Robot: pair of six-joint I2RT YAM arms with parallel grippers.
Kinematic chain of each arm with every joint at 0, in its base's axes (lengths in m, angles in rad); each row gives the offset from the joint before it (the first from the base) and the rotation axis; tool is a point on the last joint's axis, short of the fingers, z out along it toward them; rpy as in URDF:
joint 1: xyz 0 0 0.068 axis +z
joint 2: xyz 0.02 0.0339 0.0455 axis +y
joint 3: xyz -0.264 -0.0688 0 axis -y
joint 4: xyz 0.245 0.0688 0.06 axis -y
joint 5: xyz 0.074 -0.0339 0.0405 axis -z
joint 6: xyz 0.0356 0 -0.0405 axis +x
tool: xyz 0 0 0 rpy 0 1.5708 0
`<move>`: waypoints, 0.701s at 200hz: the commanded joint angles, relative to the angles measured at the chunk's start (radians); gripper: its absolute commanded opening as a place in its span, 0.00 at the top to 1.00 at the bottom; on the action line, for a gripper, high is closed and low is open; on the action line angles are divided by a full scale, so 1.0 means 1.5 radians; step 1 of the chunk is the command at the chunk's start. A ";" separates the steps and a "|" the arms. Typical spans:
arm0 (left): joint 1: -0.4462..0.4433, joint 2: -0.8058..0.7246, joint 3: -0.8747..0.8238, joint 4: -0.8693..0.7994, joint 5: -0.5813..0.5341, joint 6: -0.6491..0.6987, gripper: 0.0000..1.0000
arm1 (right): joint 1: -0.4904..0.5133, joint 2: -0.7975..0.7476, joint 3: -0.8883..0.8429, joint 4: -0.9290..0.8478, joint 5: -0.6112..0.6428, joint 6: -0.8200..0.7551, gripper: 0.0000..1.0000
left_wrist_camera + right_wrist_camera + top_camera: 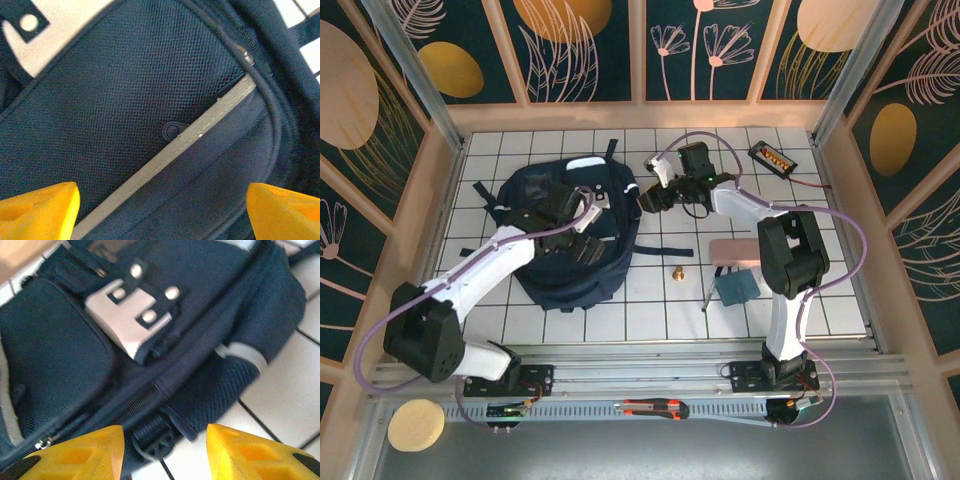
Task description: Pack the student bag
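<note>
Both empty: left gripper wide open over the large navy fabric backpack, right gripper half-open beside it. I'd pinch its zipper pull squarely.

1. The left arm rises from its base at the near-left edge and stretches forward and to the right, its white links bending sharply at the black elbow.
2. The left gripper points downward at the arm's end. In the wrist view its yellow fingers sit at the two bottom corners, jaws spread wide and gripping nothing.
3. The right arm stands up from the near-right base, bends at its black elbow and reaches forward and to the left.
4. The right gripper faces left, near the left gripper. Its yellow fingers are parted, with nothing pinched between them.
</note>
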 commanded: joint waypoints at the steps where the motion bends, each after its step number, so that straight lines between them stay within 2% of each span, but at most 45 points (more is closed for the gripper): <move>1: 0.003 0.030 0.020 0.019 -0.019 0.049 0.15 | 0.003 -0.022 -0.013 0.067 -0.044 -0.017 0.53; 36: 0.002 0.085 0.031 0.040 -0.025 0.061 0.16 | 0.006 -0.028 -0.036 0.080 -0.053 -0.006 0.53; 77: -0.006 0.134 0.029 0.065 0.002 0.069 0.16 | 0.006 -0.036 -0.054 0.077 -0.057 -0.002 0.53; 140: -0.028 0.098 0.019 0.024 0.030 0.072 0.13 | 0.005 -0.032 -0.065 0.085 -0.061 0.006 0.53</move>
